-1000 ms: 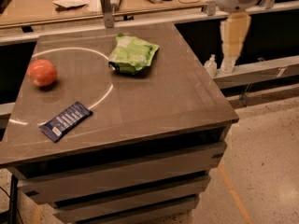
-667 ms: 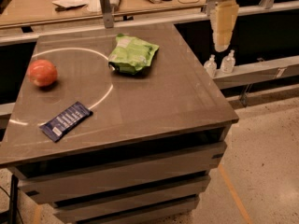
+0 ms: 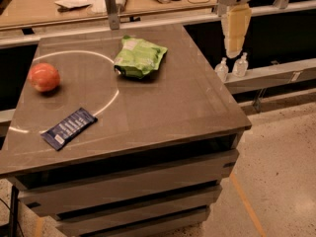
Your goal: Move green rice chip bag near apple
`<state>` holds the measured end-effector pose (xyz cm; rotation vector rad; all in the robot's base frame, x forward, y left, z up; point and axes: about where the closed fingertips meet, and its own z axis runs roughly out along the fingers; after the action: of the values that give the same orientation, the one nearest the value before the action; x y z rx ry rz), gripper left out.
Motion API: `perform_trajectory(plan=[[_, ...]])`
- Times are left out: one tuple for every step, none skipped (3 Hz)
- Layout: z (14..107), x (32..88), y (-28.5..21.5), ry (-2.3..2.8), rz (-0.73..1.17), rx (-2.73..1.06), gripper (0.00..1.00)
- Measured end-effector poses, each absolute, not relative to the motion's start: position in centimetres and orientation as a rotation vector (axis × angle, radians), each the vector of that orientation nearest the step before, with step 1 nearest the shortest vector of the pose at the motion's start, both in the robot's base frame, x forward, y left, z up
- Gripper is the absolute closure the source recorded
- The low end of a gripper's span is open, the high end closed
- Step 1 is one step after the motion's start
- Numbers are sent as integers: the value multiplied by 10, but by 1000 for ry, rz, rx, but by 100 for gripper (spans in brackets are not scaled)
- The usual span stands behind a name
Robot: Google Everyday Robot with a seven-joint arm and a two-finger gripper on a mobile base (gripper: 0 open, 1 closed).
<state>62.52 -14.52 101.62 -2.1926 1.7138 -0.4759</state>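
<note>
Three items rest on a dark grey tabletop (image 3: pixel 177 107). Nearest, at the left front, lies a flat dark-blue wrapped bar (image 3: pixel 68 127). Behind it, by the left edge, sits the apple (image 3: pixel 43 76). Farther back, toward the middle, lies the green rice chip bag (image 3: pixel 139 58), well apart from the apple. Beyond the right edge the claw (image 3: pixel 233 51) hangs pointing down, off the tabletop, with two small bottles (image 3: pixel 240 64) showing just below it (whether it is released or clenched cannot be told). Likely risks: the crinkly bag may slip from a shallow pinch, and a low sweep leftward may nudge the round apple into rolling off.
</note>
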Motion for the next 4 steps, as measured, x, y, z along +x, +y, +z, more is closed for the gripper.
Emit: perform_trajectory(plan=[[995,632,-114,1481,-401,-2318,0],[976,644,-89,1252,-362,-2414,0],[955,661,-68,1062,-361,-2490,0],[935,679,-41,919,-388,-2554,0]])
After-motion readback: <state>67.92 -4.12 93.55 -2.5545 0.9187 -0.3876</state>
